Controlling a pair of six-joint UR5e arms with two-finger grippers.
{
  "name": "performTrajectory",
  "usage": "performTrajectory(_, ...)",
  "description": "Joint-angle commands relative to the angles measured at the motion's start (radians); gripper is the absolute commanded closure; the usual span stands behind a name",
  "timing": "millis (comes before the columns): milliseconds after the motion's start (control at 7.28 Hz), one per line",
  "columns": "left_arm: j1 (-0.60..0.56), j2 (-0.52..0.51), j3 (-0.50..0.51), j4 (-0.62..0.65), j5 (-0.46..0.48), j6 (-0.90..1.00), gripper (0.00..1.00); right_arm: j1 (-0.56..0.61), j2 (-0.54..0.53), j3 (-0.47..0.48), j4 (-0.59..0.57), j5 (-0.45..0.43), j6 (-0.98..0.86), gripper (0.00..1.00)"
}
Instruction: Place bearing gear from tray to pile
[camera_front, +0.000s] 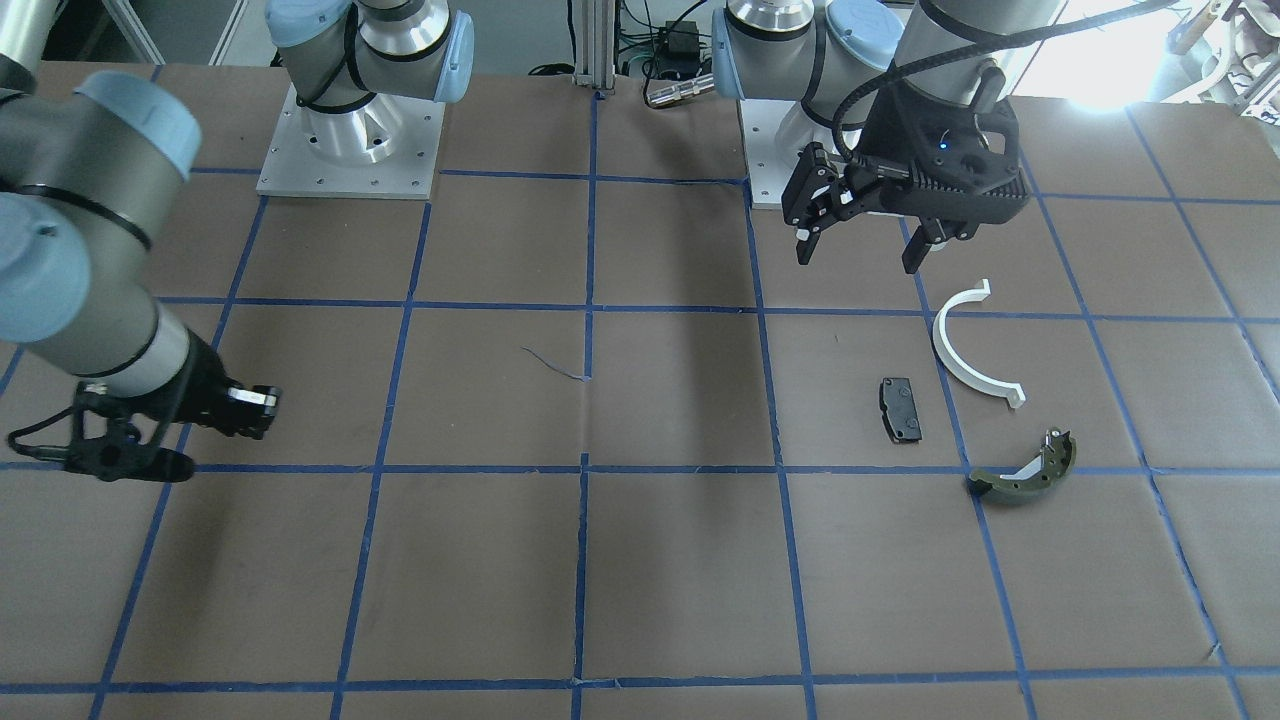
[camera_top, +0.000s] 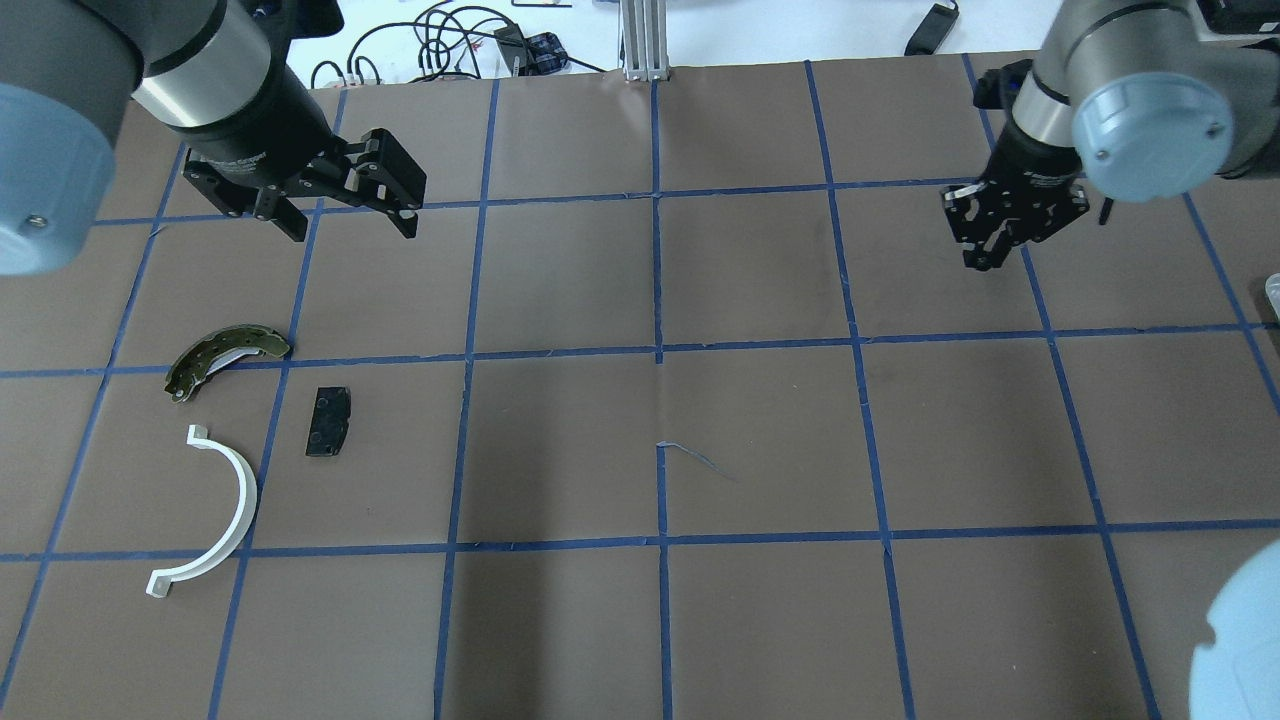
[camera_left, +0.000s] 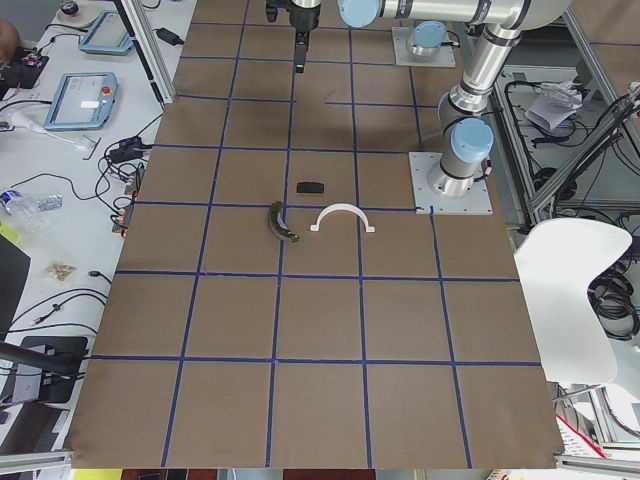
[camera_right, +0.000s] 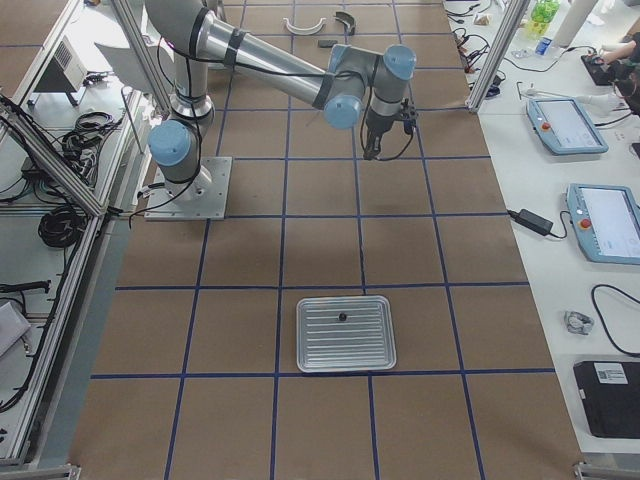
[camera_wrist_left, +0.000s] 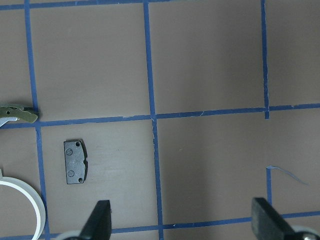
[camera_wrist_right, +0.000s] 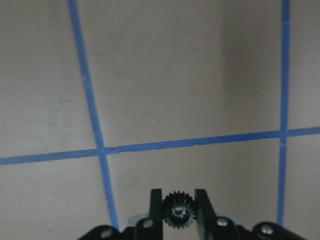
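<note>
Across the brown table, your right gripper pinches the bearing gear aloft for carrying to the pile; your left gripper gapes empty.

Left fingers mine, spread wide, hang above far-left part of table. Nearer me on that side, pile: olive-green brake shoe, right tip at crossing of blue tape lines; small black pad near it, to right, apart; white half-ring clip closest to me, open side facing left. No two parts touch. Right fingers at far right, well apart from pile, drawn close together above table; what sits between them, small black gear. Cables beyond far edge.
</note>
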Motion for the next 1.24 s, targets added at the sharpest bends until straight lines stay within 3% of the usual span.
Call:
performTrajectory(0, 0.0, 0.0, -0.001, 0.0, 0.0, 0.002, 0.0, 0.254, 0.032, 0.01, -0.113, 0.094, 0.342, 0.78)
performTrajectory(412, 0.002, 0.0, -0.002, 0.0, 0.0, 0.002, 0.0, 0.467, 0.185, 0.01, -0.344, 0.183, 0.743, 0.76)
performTrajectory(550, 0.0, 0.0, -0.004, 0.0, 0.002, 0.002, 0.0, 0.507, 0.228, 0.004, -0.38, 0.199, 0.811, 0.75)
performTrajectory(687, 0.0, 0.0, -0.004, 0.0, 0.002, 0.002, 0.0, 0.522, 0.242, 0.009, -0.411, 0.2, 0.821, 0.67)
performTrajectory(825, 0.002, 0.0, -0.004, 0.0, 0.002, 0.002, 0.0, 0.522, 0.246, 0.016, -0.393, 0.202, 0.851, 0.46)
performTrajectory(962, 0.002, 0.0, -0.004, 0.0, 0.0, 0.002, 0.0, 0.522, 0.246, 0.015, -0.382, 0.188, 0.859, 0.17)
performTrajectory(1100, 0.002, 0.0, -0.004, 0.0, 0.0, 0.002, 0.0, 0.519, 0.244, 0.017, -0.347, 0.185, 0.846, 0.0)
